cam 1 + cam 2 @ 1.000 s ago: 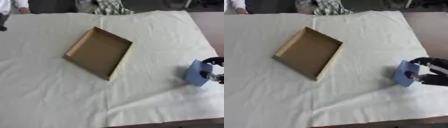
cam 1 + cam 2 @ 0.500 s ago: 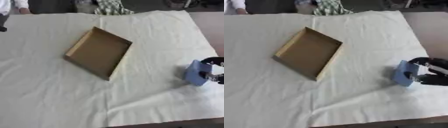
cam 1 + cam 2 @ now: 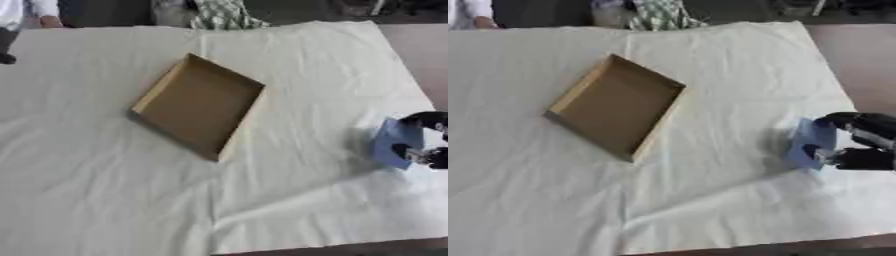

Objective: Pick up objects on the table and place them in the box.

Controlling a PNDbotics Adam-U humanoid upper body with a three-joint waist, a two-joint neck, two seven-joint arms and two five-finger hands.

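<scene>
A shallow brown cardboard box [image 3: 199,103] lies open and turned at an angle, left of the table's middle. Its inside shows nothing in it. A blue box-shaped block is held at the right. My right hand [image 3: 863,141] comes in from the right edge with fingers over the object's top and the thumb curled at its lower side, pinching it. My left hand shows in neither view.
A white cloth [image 3: 114,190] covers the table, creased, with bare brown tabletop [image 3: 859,55] at the far right. A checked cloth [image 3: 223,12] lies at the far edge. The table's front edge runs along the bottom.
</scene>
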